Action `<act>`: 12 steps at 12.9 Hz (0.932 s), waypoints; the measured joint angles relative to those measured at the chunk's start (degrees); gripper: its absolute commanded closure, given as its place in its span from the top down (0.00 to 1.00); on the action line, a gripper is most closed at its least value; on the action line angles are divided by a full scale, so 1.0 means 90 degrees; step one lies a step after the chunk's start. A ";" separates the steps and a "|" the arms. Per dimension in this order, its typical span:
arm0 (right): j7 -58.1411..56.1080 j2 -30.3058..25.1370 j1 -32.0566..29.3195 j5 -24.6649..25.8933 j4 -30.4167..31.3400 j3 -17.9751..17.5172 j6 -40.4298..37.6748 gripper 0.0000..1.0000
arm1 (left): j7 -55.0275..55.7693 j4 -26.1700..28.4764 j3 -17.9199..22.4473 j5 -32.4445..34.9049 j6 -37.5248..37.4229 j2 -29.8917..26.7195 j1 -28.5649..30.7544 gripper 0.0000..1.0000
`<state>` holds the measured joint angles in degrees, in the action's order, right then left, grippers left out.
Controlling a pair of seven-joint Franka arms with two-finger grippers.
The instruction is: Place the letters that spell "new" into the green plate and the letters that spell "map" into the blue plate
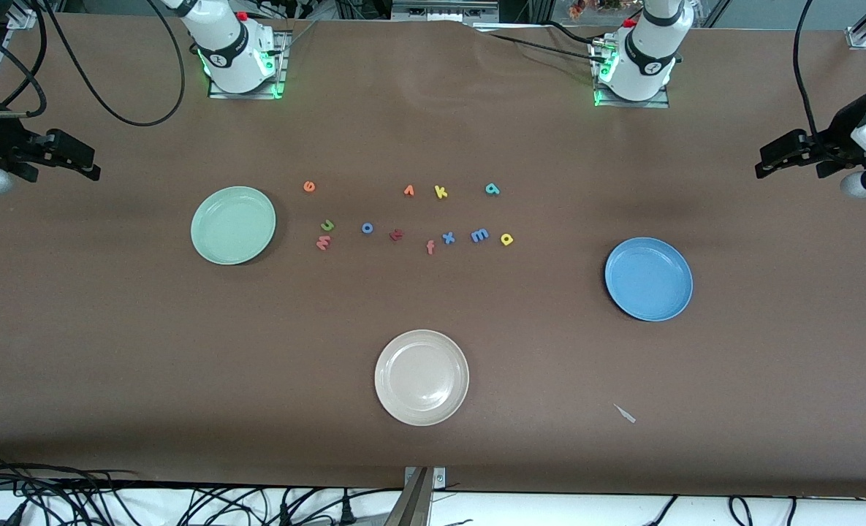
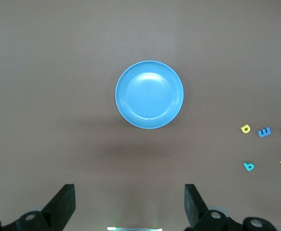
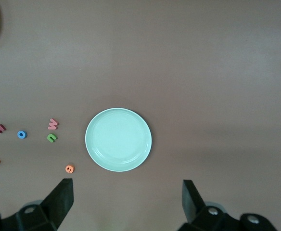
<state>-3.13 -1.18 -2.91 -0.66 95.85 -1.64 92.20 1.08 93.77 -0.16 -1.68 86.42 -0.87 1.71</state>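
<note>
1. The left gripper (image 2: 128,204) hangs released, fingers spread, above the table near the blue plate (image 2: 149,94); blue "m" (image 2: 264,132), yellow "a" (image 2: 245,128) and teal "p" (image 2: 249,166) lie well apart from it.
2. The right gripper (image 3: 126,202) waits equally wide near the green plate (image 3: 118,139); green "n" (image 3: 52,137), salmon "w" (image 3: 53,124) and orange "e" (image 3: 70,168) lie beside that plate.

Loose foam letters on table: yellow k (image 1: 441,192), blue x (image 1: 448,237), blue o (image 1: 367,228), blue m (image 1: 479,235)

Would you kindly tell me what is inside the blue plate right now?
Nothing: the blue plate shows only its bare inner surface, with no letters inside. Nothing covers it, so no part of its inside is hidden.
</note>
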 measured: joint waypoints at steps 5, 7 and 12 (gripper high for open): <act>0.0000 0.0000 0.0000 0.0000 0.0000 0.0000 0.0000 1.00 | 0.0000 -0.0006 -0.0003 0.0088 0.0048 0.0000 0.0000 1.00; 0.0000 0.0000 0.0000 0.0000 0.0000 0.0000 -0.0001 1.00 | 0.0000 -0.0006 -0.0003 0.0089 0.0049 0.0000 0.0000 1.00; 0.0001 0.0000 0.0000 0.0000 0.0000 0.0000 -0.0001 1.00 | 0.0000 -0.0006 -0.0004 0.0089 0.0050 0.0001 0.0000 1.00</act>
<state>-3.12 -1.18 -2.91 -0.66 95.85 -1.64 92.19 1.08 93.71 -0.20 -0.88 86.87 -0.86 1.70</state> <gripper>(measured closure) 0.000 0.000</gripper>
